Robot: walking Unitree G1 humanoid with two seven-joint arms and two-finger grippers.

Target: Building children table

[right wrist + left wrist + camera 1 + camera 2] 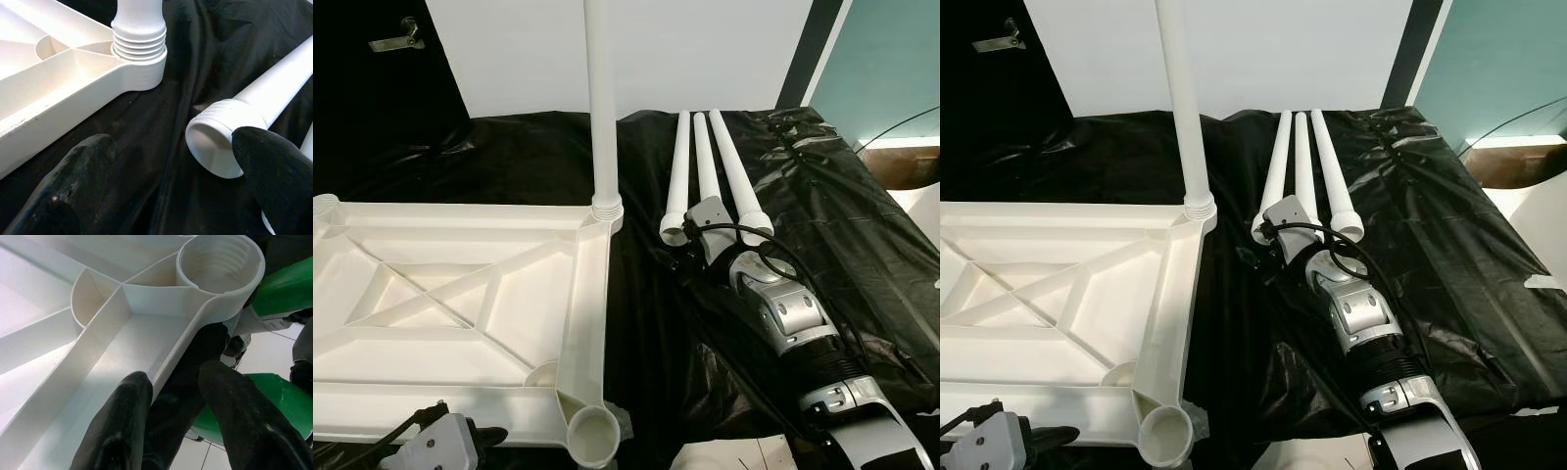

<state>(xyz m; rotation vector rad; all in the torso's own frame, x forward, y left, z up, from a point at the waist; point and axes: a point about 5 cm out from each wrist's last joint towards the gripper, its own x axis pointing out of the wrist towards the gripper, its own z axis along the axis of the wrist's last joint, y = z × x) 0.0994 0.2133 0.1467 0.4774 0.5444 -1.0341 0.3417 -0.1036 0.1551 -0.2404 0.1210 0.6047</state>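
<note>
The white children's tabletop (589,323) lies upside down on a black sheet. One white leg (602,98) stands screwed into its far right corner socket. The near right socket (592,432) is empty, its inner thread visible (220,259). Three loose legs (707,157) lie side by side on the sheet to the right. My right gripper (171,147) is open, low over the sheet, with one finger beside the threaded end of the nearest loose leg (220,139). My left gripper (176,379) is open and straddles the tabletop's near rim (166,357), close to the empty socket.
The black sheet (862,255) covers the work surface and drops off at the right. A cardboard box (906,164) stands at the far right. A white wall panel rises behind. Green parts (288,289) and white floor tiles show under the tabletop's near corner.
</note>
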